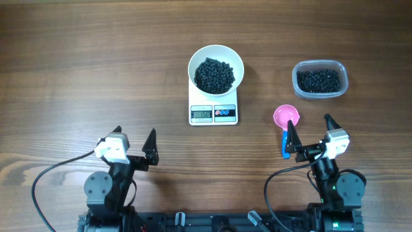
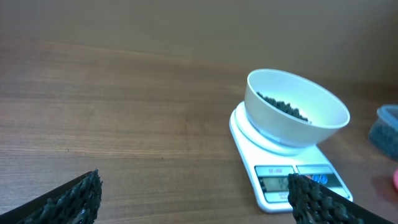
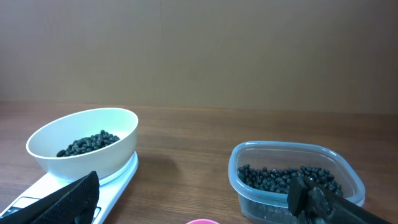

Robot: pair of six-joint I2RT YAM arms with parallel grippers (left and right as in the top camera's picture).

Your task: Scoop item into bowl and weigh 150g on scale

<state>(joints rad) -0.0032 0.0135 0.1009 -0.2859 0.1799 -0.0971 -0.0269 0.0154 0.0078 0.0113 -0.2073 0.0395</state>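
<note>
Your left gripper (image 1: 135,134) and right gripper (image 1: 309,122) hung wide open, holding nothing, over the brown wooden table (image 1: 64,64), as the small round black pellets (image 1: 214,74) sat heaped in the glossy white round bowl (image 1: 235,61) atop the small white kitchen scale (image 1: 214,114).

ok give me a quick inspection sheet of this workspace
surface: wooden table, no spills seen
job's things: white bowl of black pellets sits on the scale; display too small to read
clutter: clear tub of more pellets; pink scoop lying near the right end effector
end effectors: left end effector open, empty; right end effector the same
cables: black cable loops beside each arm base
surroundings: plain wall behind the table
</note>
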